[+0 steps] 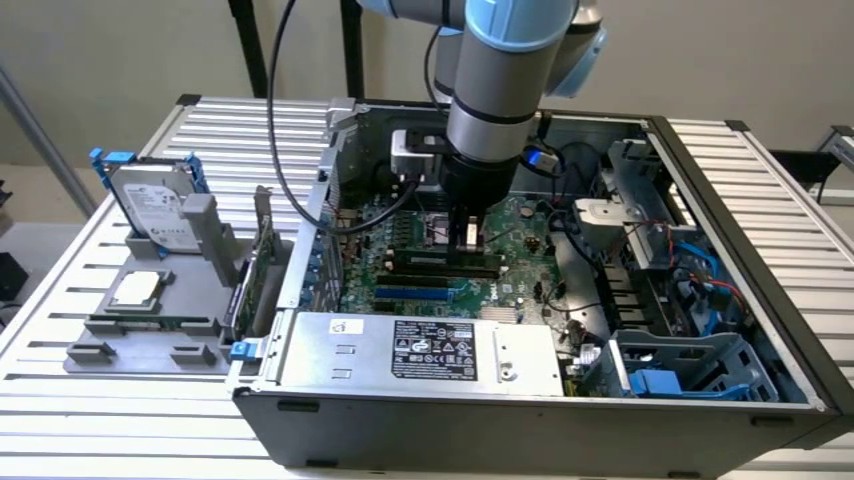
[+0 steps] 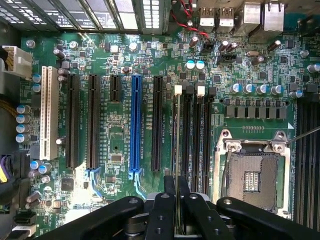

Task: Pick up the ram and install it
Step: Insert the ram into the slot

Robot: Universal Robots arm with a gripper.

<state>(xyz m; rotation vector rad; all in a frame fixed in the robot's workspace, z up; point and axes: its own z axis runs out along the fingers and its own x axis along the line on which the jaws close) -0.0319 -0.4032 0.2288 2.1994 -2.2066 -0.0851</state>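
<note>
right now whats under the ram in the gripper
The ram, edge-on in the gripper, hangs over a black memory slot on the motherboard. The slot's contacts are covered.

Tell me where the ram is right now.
The ram is held edge-on in the gripper, above the motherboard's memory slots, between the black expansion slot and the open processor socket; in the exterior view it sits mid-case.

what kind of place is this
Probably a robotics lab bench for PC assembly trials. An open computer case sits on a slatted metal table, a grey fixture holds a hard drive and processor, and the tool grips the ram over the motherboard.
</note>
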